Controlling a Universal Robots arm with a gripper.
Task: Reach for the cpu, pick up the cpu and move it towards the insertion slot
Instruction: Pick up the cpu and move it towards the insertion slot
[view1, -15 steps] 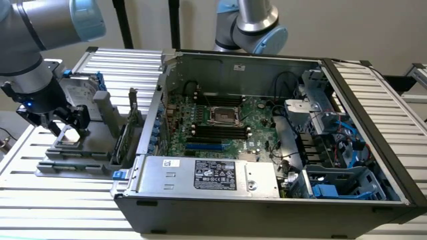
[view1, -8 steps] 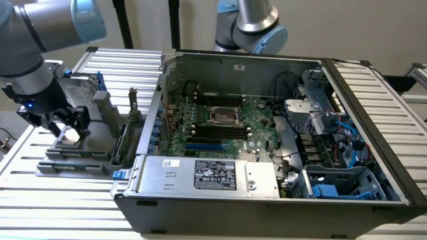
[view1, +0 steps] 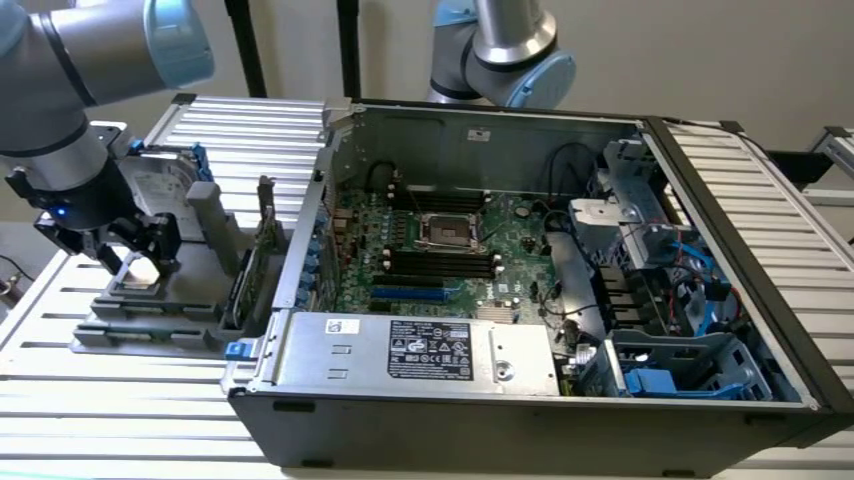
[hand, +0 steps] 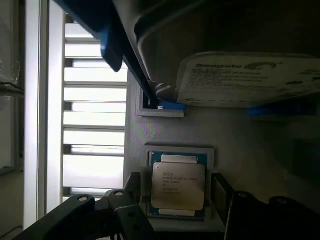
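Note:
The cpu (hand: 178, 186) lies flat in a square recess of a grey holder (hand: 165, 131), its silver top with printed text facing up. In the exterior view the cpu (view1: 139, 269) shows as a pale patch on that holder (view1: 154, 320) at the exterior view's left, outside the computer case. My gripper (view1: 135, 258) hangs low over it, open, with one dark finger (hand: 134, 196) on each side of the chip and a small gap to each edge. The insertion slot (view1: 450, 231) is the silvery-framed socket in the middle of the motherboard, inside the open case.
A silver hard drive (hand: 250, 80) with blue rails stands on the holder just behind the cpu; it is also seen as the hard drive (view1: 158, 185) beside my arm. The case wall (view1: 314, 210) rises between holder and motherboard. A second arm (view1: 501, 55) stands behind the case.

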